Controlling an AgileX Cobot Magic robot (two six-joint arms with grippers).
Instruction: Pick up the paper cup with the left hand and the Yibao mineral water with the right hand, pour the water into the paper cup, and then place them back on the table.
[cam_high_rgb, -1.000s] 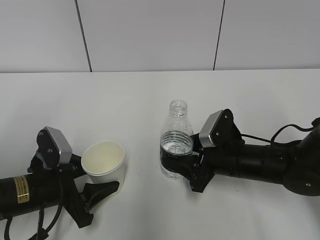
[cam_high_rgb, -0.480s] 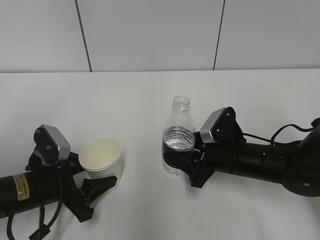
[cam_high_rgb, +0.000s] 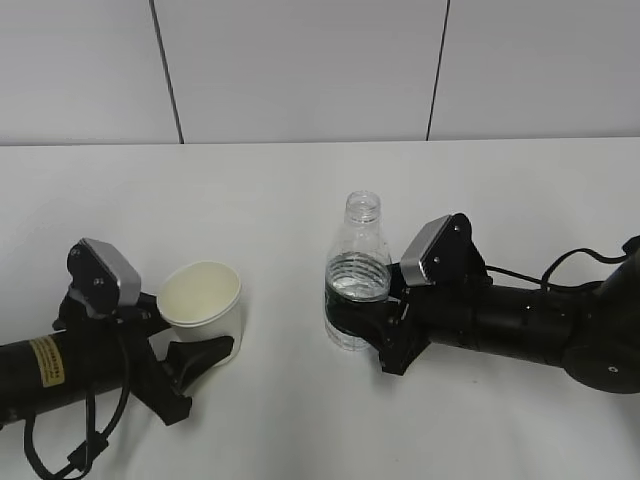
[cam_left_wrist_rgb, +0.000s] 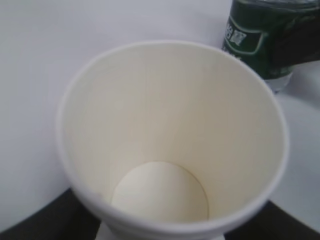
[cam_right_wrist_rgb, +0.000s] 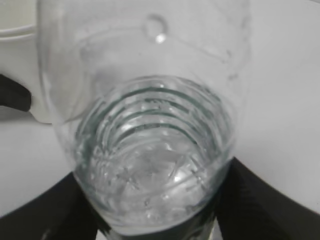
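Observation:
The cream-white paper cup (cam_high_rgb: 200, 297) stands upright at the left, empty; its inside fills the left wrist view (cam_left_wrist_rgb: 170, 150). My left gripper (cam_high_rgb: 196, 352) is shut on its lower part, with the black fingers (cam_left_wrist_rgb: 42, 220) on both sides. The Yibao mineral water bottle (cam_high_rgb: 357, 270), capless and upright, holds water (cam_high_rgb: 355, 292) up to about its shoulder. My right gripper (cam_high_rgb: 358, 328) is shut on its green label band. In the right wrist view the bottle (cam_right_wrist_rgb: 150, 150) sits between the fingers (cam_right_wrist_rgb: 265, 200). Cup and bottle stand apart, close to the table (cam_high_rgb: 300, 190).
The white table stretches back to a grey panelled wall (cam_high_rgb: 300, 70). The bottle's label (cam_left_wrist_rgb: 255, 40) shows at the top right of the left wrist view. The cup rim (cam_right_wrist_rgb: 17, 30) and a left finger (cam_right_wrist_rgb: 12, 95) show at the left of the right wrist view.
The left gripper has carried the cup a little way across the table. The right gripper shifted the bottle a little, then held still over the last half second.

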